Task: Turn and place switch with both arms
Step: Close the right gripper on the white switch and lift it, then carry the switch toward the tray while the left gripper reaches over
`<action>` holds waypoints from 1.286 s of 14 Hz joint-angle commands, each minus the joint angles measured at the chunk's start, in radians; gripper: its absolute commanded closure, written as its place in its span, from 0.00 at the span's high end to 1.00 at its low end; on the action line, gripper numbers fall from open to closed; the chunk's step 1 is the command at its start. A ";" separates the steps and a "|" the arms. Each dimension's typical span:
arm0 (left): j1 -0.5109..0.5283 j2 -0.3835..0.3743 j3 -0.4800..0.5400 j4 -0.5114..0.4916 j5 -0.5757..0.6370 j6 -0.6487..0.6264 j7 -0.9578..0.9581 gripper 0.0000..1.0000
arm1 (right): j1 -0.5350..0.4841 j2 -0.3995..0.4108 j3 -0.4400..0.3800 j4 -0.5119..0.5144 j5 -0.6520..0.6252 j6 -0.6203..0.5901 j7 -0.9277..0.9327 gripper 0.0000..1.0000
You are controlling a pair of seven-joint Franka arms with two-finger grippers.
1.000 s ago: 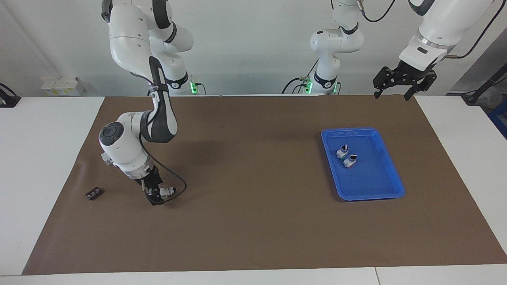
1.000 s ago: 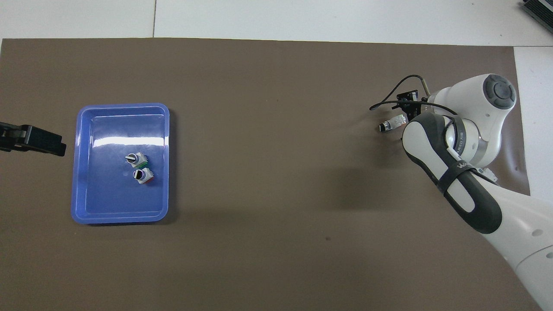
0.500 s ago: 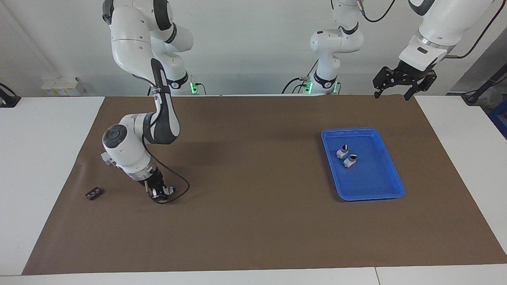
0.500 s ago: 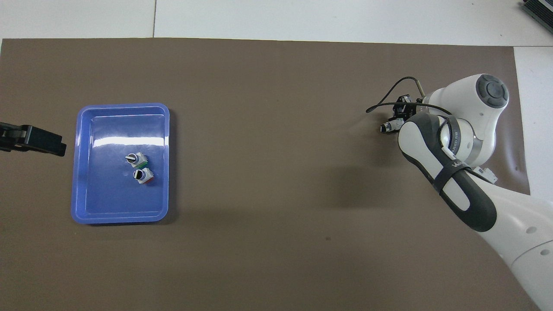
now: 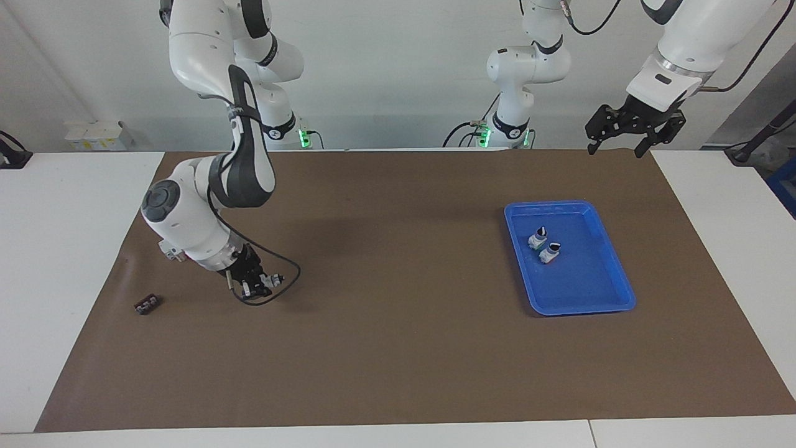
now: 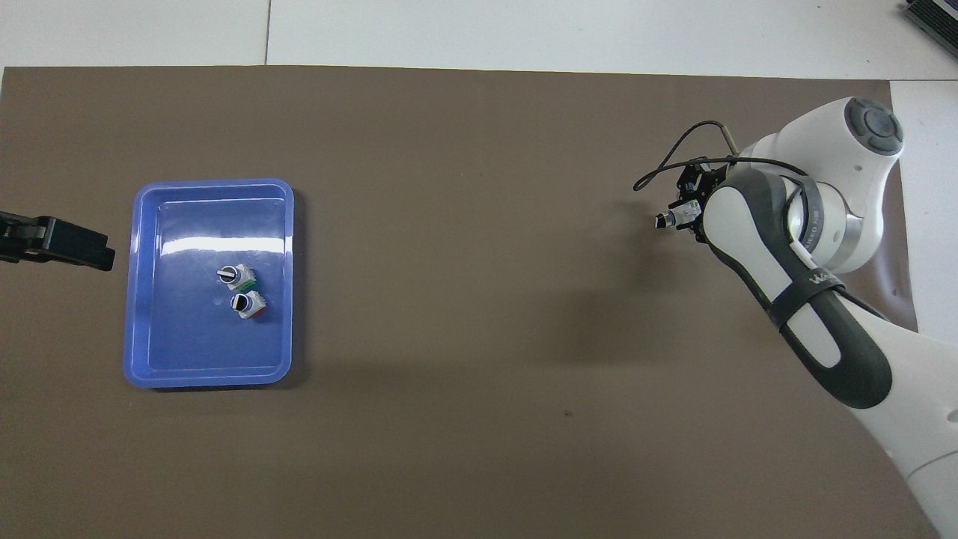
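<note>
My right gripper (image 5: 254,286) is shut on a tiny white switch (image 5: 266,281) with a black knob and holds it a little above the brown mat, toward the right arm's end of the table. In the overhead view the switch (image 6: 668,219) sticks out sideways from the right gripper (image 6: 692,213), knob pointing toward the table's middle. Its other end is between the fingers. My left gripper (image 5: 628,134) is open and empty, waiting high over the mat's edge at the left arm's end; it also shows in the overhead view (image 6: 60,245).
A blue tray (image 5: 581,309) lies toward the left arm's end and holds two small switches, one green-based (image 5: 538,238) and one red-based (image 5: 550,252). A tiny flat black piece (image 5: 147,304) lies on the mat beside the right arm. A black cable loops (image 5: 283,287) from the right gripper.
My right gripper has risen off the mat with the switch in it, and its wrist has turned. The left arm has not moved.
</note>
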 commanded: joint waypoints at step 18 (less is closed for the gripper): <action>-0.014 -0.032 -0.066 -0.018 -0.060 0.047 0.056 0.96 | 0.172 -0.194 0.259 0.107 0.616 -0.020 0.470 0.00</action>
